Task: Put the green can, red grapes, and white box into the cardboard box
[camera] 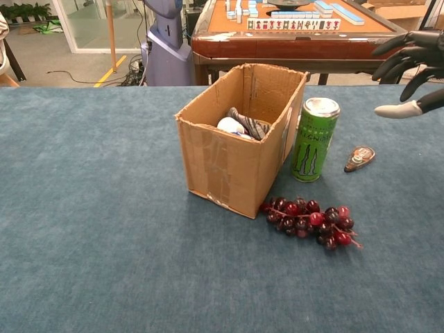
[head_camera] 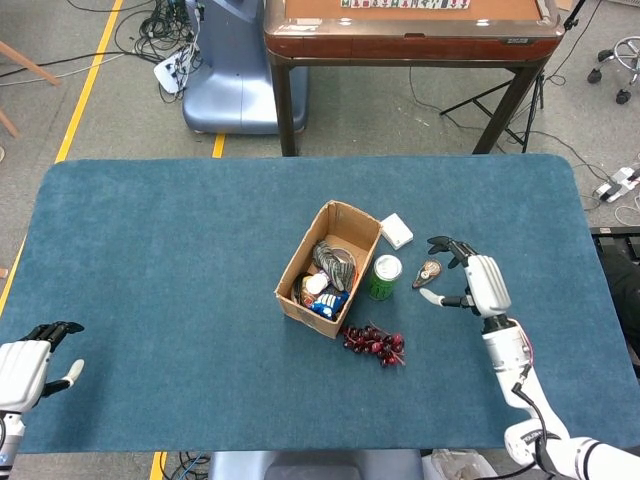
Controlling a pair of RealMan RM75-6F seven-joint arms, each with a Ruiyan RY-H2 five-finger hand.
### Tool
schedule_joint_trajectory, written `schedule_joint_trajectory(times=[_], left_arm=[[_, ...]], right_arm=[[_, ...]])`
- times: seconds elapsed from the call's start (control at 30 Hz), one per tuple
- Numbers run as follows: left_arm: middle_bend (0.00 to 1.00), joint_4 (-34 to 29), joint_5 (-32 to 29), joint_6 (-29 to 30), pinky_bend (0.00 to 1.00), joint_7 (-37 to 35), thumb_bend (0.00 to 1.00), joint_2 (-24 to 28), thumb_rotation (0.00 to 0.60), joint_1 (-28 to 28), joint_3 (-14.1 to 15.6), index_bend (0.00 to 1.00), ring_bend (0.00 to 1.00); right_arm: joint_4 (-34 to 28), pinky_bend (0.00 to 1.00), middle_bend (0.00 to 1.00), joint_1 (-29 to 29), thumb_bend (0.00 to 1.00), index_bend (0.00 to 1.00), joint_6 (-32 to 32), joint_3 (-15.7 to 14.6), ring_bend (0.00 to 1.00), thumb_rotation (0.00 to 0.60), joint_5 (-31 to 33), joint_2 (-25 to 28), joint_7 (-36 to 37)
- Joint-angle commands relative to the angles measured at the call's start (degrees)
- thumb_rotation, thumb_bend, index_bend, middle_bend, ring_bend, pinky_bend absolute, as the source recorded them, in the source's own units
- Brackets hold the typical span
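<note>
The green can [head_camera: 384, 277] [camera: 314, 139] stands upright just right of the cardboard box [head_camera: 299, 262] [camera: 229, 163], which holds several items. Red grapes [head_camera: 374, 345] [camera: 309, 220] lie on the cloth in front of the can. The white box [head_camera: 397, 231] lies behind the can; the chest view hides it. My right hand [head_camera: 468, 279] [camera: 413, 69] hovers open with fingers spread, right of the can and above a small oval object [head_camera: 428, 272] [camera: 359, 157]. My left hand [head_camera: 28, 366] hovers open at the table's near left corner, far from everything.
The blue-clothed table [head_camera: 150, 260] spreads wide on the left and right of the cluster. A mahjong table [head_camera: 410, 25] [camera: 305, 35] and a grey machine base [head_camera: 225, 70] stand behind the far edge.
</note>
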Motion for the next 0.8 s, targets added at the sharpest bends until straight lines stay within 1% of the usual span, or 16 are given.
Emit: schedule_joint_trajectory(times=[0.03,0.37,0.8], left_arm=[[0.36,-0.06,0.03,-0.01,0.53,-0.14,0.28,0.07,0.6,0.03,0.04,0.32,0.32],[0.36,-0.37,0.04,-0.02,0.53,-0.58,0.28,0.44,0.6,0.14,0.15,0.32,0.32],[0.36,-0.54,0.03,-0.09,0.53,-0.97,0.28,0.72,0.6,0.19,0.19,0.32,0.32]], right_arm=[[1.52,0.48,0.36,0.91,0.0,0.28,-1.11,0.37,0.29,0.6,1.06,-1.38,-1.0],[7.12,0.48,0.36,4.07,0.0,0.28,-5.31,0.89,0.29,0.6,3.32,-5.51,0.0],[9.69,0.48,0.35,5.75,0.0,0.28,-6.7,-0.13,0.28,0.6,2.36,-7.87,2.63]])
